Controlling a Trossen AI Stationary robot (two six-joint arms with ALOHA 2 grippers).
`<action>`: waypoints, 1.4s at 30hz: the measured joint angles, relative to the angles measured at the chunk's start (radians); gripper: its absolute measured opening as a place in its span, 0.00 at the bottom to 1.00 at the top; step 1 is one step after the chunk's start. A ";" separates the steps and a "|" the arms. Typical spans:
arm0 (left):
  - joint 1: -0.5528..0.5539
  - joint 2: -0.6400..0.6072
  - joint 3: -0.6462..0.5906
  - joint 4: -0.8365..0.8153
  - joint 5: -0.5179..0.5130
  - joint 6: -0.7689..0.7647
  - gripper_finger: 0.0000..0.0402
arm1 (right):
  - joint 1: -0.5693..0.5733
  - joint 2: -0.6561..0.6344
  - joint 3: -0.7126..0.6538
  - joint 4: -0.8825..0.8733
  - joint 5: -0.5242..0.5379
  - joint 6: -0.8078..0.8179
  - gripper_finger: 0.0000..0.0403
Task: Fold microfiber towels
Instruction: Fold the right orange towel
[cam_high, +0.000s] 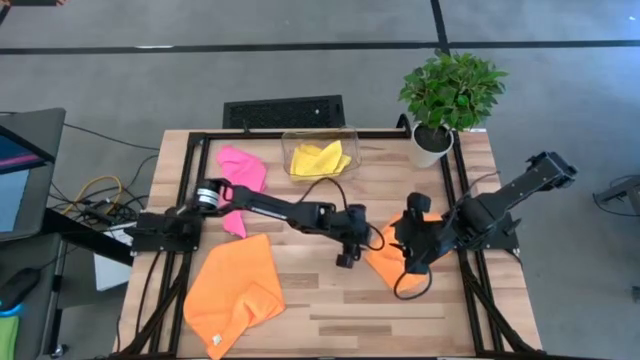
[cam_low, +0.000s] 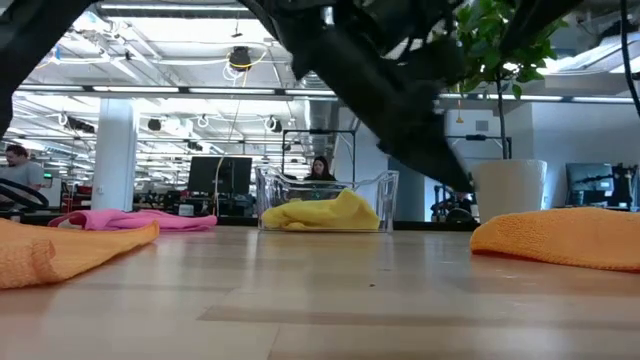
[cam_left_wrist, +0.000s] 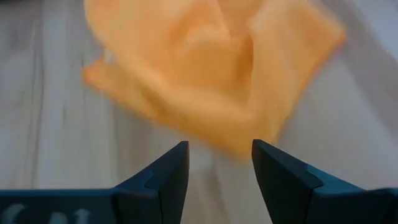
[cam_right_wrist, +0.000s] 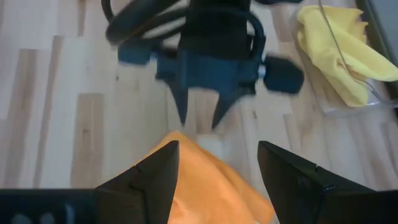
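Nearest, one crumpled orange microfiber towel (cam_high: 385, 266), soft, bunched, lying on the pale wooden slatted table (cam_high: 330, 310) just in front of the potted green plant in its white pot (cam_high: 440, 110), my landmark throughout. My left gripper (cam_left_wrist: 219, 163) hovers at its near edge, fingers spread, nothing between them. My right gripper (cam_right_wrist: 217, 167) faces it from the other side of the same cloth, fingers likewise parted and empty.

Handling, as I judge it: light, limp, slightly grippy pile; it will sag and drag, not slide. Best taken by a corner or free hem, one per gripper, then pulled flat.

Next, a second orange microfiber towel (cam_high: 232, 290), spread with one corner turned over, well away from the plant across the table.

Farther, a hot pink microfiber towel (cam_high: 243, 172), rumpled, also well across from the plant.

Farthest, a yellow microfiber towel (cam_high: 320, 158) heaped inside the clear plastic bin (cam_high: 322, 135), near the plant.
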 joint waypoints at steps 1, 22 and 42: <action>-0.006 0.011 0.005 0.024 0.008 -0.009 0.42 | 0.009 0.000 0.000 0.000 0.000 0.005 0.60; -0.043 0.126 0.007 0.076 -0.038 -0.238 0.42 | 0.059 0.001 0.000 0.005 0.000 0.051 0.60; -0.054 -0.057 0.004 -0.309 -0.158 -0.275 0.01 | 0.059 0.001 0.000 -0.021 0.000 0.049 0.60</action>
